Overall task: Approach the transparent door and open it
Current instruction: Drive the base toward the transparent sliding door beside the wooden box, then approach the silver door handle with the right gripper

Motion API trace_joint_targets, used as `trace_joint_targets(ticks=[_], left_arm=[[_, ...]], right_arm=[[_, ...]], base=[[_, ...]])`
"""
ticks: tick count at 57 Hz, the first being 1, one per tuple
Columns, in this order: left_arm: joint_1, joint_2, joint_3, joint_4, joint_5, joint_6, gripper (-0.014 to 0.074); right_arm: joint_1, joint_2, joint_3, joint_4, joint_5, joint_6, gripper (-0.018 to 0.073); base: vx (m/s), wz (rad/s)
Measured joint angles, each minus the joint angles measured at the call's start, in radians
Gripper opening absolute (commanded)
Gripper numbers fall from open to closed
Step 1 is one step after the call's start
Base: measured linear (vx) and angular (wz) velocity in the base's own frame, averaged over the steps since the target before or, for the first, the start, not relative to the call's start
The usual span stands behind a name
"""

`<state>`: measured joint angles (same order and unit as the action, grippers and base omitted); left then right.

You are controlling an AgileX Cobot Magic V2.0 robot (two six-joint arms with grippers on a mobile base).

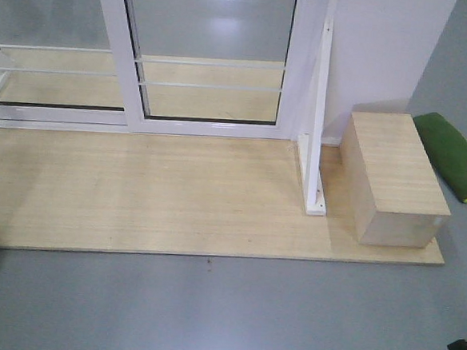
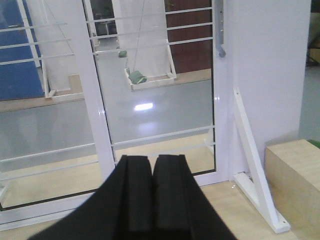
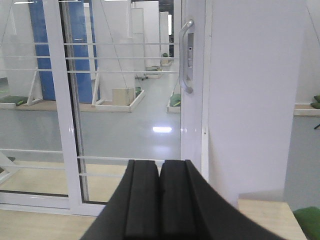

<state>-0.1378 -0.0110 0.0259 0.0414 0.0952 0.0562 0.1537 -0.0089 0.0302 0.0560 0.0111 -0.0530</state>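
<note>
Panels, two: transparent door (image 1: 211,37) with one handle (image 3: 186,55), plain panel (image 1: 53,10); left gripper (image 2: 151,160), right gripper (image 3: 160,164), both pressed together.

No text readable, no brand, no number, no sign (handle plate (image 3: 189,54) too blurred to tell)

The transparent door (image 1: 210,53) is seen as clear, glossy glass in which a bright glare is mirrored, and it is held in a smooth white frame (image 1: 213,128) with a slight sheen. Its pull handle (image 3: 186,57) is shown as dull grey metal. The platform (image 1: 136,192) and the box (image 1: 394,174) are made of pale, fine-grained wood, matt in finish. The floor (image 1: 207,317) is seen as smooth, faintly shiny grey. The cushion (image 1: 455,154) appears to be covered in green cloth. The left tool (image 2: 151,162) and right tool (image 3: 160,165) are faced in matt black.
</note>
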Motion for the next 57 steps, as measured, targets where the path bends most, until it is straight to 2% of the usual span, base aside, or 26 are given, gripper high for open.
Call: trace_joint_targets(ticks=[34,57], left_arm=[[0.0,0.0,0.0,0.0,0.0,0.0,0.0003],[0.0,0.0,0.0,0.0,0.0,0.0,0.0003]], right_arm=[[0.0,0.0,0.0,0.0,0.0,0.0,-0.0004],[0.0,0.0,0.0,0.0,0.0,0.0,-0.0004]], base=[[0.47,0.19],[0.42,0.04]])
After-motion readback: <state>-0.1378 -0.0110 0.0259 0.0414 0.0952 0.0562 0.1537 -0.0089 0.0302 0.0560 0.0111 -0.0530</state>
